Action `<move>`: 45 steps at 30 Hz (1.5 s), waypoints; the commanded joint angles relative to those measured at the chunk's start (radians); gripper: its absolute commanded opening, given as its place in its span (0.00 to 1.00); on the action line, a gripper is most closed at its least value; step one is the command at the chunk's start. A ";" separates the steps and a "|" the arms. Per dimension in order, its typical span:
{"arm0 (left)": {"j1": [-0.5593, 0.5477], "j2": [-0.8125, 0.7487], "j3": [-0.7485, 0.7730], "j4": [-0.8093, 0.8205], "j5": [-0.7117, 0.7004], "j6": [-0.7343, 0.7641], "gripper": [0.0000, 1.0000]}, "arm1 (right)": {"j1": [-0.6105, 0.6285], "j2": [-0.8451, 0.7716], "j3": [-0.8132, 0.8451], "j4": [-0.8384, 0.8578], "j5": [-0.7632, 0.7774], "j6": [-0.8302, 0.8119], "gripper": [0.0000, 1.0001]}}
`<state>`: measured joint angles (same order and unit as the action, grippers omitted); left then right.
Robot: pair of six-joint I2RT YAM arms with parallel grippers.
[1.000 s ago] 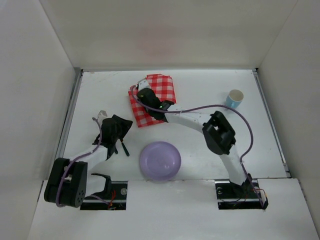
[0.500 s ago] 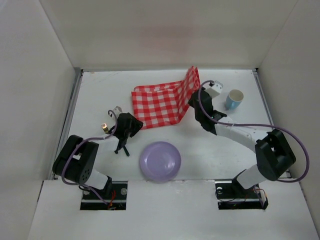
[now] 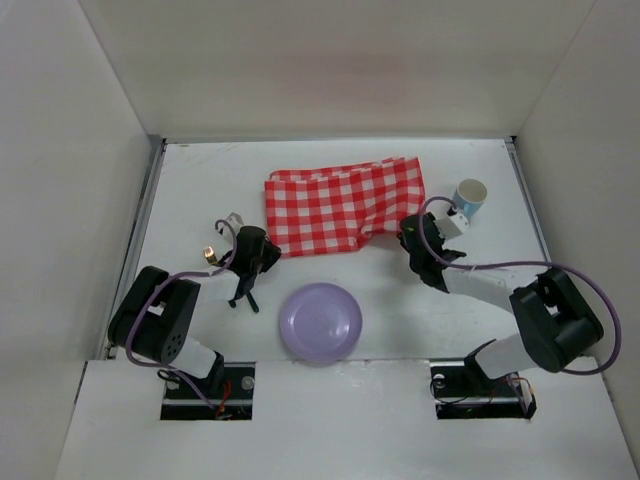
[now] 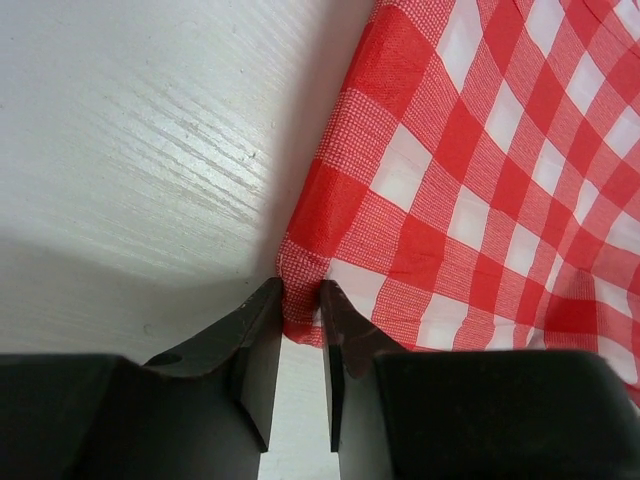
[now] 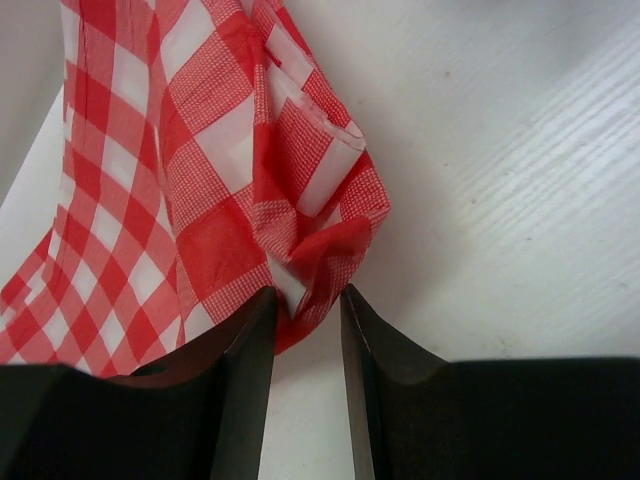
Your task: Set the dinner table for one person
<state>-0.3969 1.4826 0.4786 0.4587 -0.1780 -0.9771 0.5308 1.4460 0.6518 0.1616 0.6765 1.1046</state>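
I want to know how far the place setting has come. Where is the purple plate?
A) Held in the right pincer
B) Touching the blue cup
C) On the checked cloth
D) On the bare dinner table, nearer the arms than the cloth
D: the purple plate lies on the bare dinner table, clear of the near edge of the checked cloth.

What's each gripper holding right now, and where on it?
Left gripper pinches the checked cloth by its near-left corner. Right gripper has the bunched near-right corner between its fingers; whether it grips cannot be told.
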 commanded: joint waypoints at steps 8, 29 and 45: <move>0.048 -0.103 -0.017 -0.003 -0.029 0.035 0.12 | -0.119 -0.049 -0.024 -0.042 -0.072 -0.121 0.47; 0.077 -0.347 -0.063 -0.095 -0.012 0.064 0.26 | 0.146 -0.378 -0.135 -0.114 -0.261 -0.413 0.20; -0.193 -0.099 0.087 -0.002 -0.047 0.046 0.15 | 0.505 -0.253 -0.204 -0.097 -0.377 -0.310 0.58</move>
<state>-0.5831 1.3857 0.5163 0.4026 -0.1951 -0.9215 1.0286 1.1591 0.4534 -0.0032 0.3130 0.7662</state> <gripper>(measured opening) 0.146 0.598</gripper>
